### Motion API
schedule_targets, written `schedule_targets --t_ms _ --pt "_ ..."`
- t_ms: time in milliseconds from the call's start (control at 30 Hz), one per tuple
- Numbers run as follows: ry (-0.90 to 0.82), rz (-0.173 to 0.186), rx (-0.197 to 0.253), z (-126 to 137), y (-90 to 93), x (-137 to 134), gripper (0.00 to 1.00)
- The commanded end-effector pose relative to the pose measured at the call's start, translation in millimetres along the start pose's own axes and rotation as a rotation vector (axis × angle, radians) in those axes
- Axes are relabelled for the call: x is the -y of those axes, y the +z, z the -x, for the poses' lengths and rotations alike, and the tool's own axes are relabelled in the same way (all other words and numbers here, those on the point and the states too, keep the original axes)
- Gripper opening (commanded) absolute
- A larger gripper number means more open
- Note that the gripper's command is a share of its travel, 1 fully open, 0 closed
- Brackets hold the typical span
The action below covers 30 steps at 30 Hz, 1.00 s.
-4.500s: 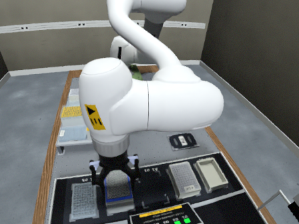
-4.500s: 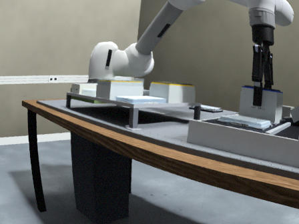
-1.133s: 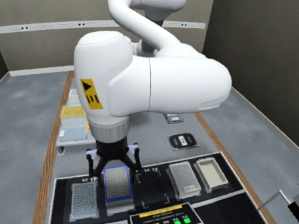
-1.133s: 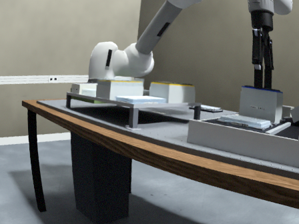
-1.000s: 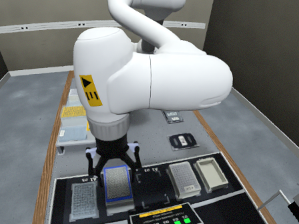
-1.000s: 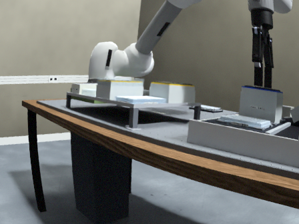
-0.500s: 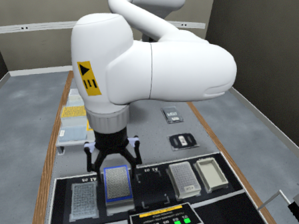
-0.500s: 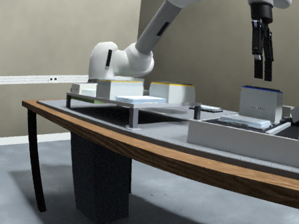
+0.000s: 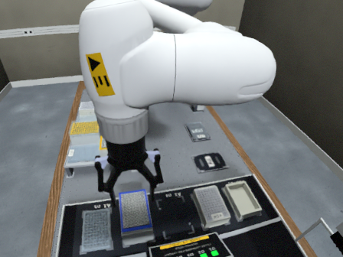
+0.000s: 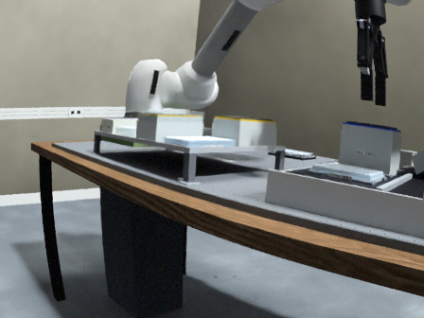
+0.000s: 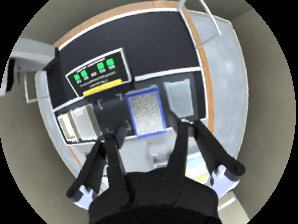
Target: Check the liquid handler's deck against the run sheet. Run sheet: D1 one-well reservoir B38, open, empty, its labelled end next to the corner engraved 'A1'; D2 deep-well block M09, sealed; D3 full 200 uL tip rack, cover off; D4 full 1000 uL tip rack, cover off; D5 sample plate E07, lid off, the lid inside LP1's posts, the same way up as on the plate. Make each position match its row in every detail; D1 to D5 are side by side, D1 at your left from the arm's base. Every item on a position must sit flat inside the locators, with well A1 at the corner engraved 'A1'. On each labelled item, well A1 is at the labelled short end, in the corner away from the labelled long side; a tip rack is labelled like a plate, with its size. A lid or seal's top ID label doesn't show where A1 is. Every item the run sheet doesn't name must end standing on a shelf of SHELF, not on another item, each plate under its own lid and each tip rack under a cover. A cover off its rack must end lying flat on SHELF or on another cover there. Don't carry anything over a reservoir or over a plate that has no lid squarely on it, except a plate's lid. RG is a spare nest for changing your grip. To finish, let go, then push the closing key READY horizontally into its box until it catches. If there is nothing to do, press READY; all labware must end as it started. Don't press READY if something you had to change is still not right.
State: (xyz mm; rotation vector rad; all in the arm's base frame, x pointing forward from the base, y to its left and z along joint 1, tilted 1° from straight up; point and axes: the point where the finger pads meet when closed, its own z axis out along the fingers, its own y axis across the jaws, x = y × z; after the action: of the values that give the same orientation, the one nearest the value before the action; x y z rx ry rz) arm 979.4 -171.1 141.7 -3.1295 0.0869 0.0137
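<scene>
My gripper (image 9: 131, 188) is open and empty, hanging straight above the blue-rimmed tip rack (image 9: 134, 212), clear of its top. The side view shows the gripper fingers (image 10: 372, 97) well above the rack (image 10: 370, 146). In the wrist view the rack (image 11: 144, 111) lies between my fingers. On the black deck, a clear plate (image 9: 96, 229) sits left of the rack. An empty position (image 9: 176, 214) lies right of it. Further right are a sealed deep-well block (image 9: 211, 204) and an open white reservoir (image 9: 242, 200).
The shelf (image 9: 85, 141) at back left holds a yellow-topped rack (image 9: 84, 128) and other boxes. A flat lid (image 9: 197, 131) and a dark nest (image 9: 210, 161) lie behind the deck. A status panel (image 9: 189, 246) is at the front edge.
</scene>
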Motion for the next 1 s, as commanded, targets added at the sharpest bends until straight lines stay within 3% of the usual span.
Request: schedule_targets --t_ms 0,967 --pt "0.001 0.001 -0.003 -0.5 -14.4 1.7 0.66" --pt "0.001 0.001 -0.003 -0.2 -55.5 1.4 0.66"
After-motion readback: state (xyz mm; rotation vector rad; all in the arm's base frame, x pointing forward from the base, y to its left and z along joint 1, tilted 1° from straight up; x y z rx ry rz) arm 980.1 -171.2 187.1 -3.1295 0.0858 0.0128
